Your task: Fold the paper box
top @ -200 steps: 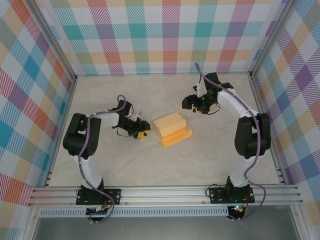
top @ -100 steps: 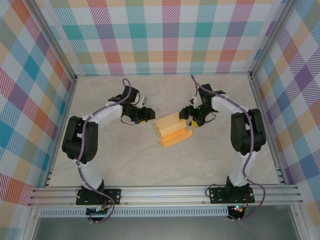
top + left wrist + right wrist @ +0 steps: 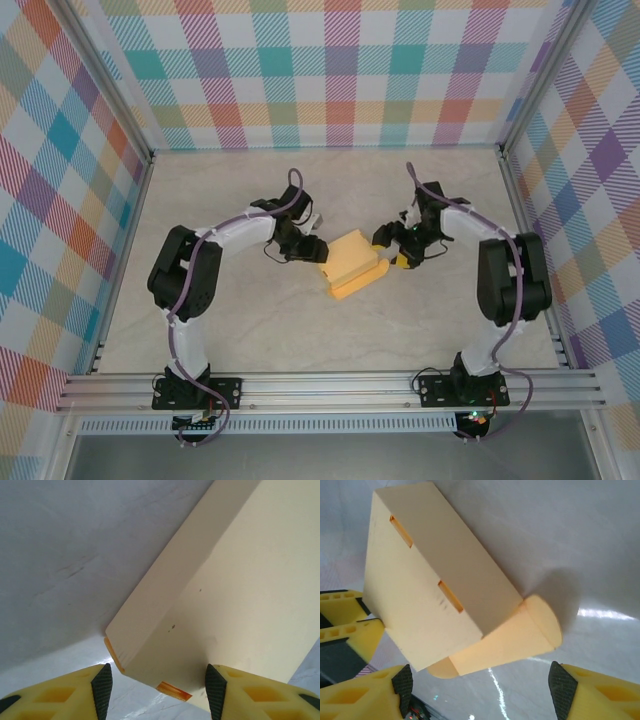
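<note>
The paper box [image 3: 354, 262] is a yellow-orange card box lying mid-table, with a rounded flap [image 3: 506, 643] sticking out along its lower edge. My left gripper [image 3: 313, 250] stands open at the box's left end. In the left wrist view a corner of the box [image 3: 210, 595] lies between the left gripper [image 3: 159, 694] jaws, with the right pad [image 3: 216, 690] close against the card. My right gripper [image 3: 392, 256] stands open at the box's right end. In the right wrist view the right gripper [image 3: 482, 690] jaws straddle the flap and the box [image 3: 425, 595] without gripping.
The pale marbled tabletop [image 3: 250, 330] is walled by checked panels [image 3: 330, 80] at the back and sides. An aluminium rail [image 3: 330, 385] with both arm bases runs along the near edge. The left gripper's yellow fingers [image 3: 347, 625] show beyond the box in the right wrist view.
Both arms have swung in to the box's two ends. The box keeps about the same shape, with its flap still sticking out, and it sits slightly further right.
</note>
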`<action>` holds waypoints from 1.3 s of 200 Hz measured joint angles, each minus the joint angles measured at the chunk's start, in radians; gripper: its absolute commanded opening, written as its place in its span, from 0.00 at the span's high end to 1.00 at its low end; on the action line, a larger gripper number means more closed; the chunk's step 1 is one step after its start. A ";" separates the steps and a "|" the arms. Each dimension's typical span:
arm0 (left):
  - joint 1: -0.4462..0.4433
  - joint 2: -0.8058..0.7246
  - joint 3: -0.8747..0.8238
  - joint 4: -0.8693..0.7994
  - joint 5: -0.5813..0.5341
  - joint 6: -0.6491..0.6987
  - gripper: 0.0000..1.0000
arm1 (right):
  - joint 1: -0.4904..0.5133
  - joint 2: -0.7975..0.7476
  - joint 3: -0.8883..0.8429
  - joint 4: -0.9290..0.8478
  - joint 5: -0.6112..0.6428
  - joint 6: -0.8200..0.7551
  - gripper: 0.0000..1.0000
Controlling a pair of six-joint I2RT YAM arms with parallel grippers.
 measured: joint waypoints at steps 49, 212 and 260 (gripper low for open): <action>-0.007 0.000 0.000 -0.004 -0.005 0.029 0.46 | -0.024 -0.099 -0.142 0.102 -0.007 0.056 0.50; -0.005 0.011 0.000 0.001 0.026 0.036 0.46 | -0.058 0.100 -0.145 0.275 -0.100 -0.148 0.75; 0.001 0.011 0.000 0.000 0.037 0.036 0.46 | -0.058 0.106 -0.145 0.279 -0.104 -0.178 0.85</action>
